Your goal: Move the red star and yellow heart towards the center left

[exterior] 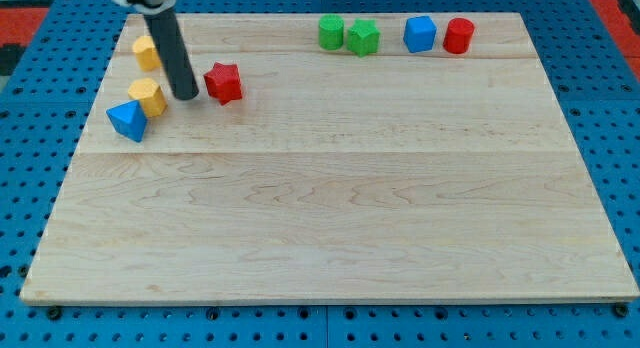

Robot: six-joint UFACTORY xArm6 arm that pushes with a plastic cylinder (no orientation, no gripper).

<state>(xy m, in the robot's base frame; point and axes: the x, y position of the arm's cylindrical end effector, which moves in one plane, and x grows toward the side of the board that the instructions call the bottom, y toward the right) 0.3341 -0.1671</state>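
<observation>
The red star (224, 83) lies near the view's top left of the wooden board (330, 228). My tip (186, 95) stands just left of the red star, between it and a yellow block (148, 95). A second yellow block (146, 53) lies above that one, partly behind the rod. I cannot tell which of the two yellow blocks is the heart. A blue triangular block (128, 120) touches the lower yellow block at its lower left.
At the view's top sit a green cylinder (331, 32), a green block (364, 37), a blue block (420, 34) and a red cylinder (459, 36). A blue pegboard (610, 118) surrounds the board.
</observation>
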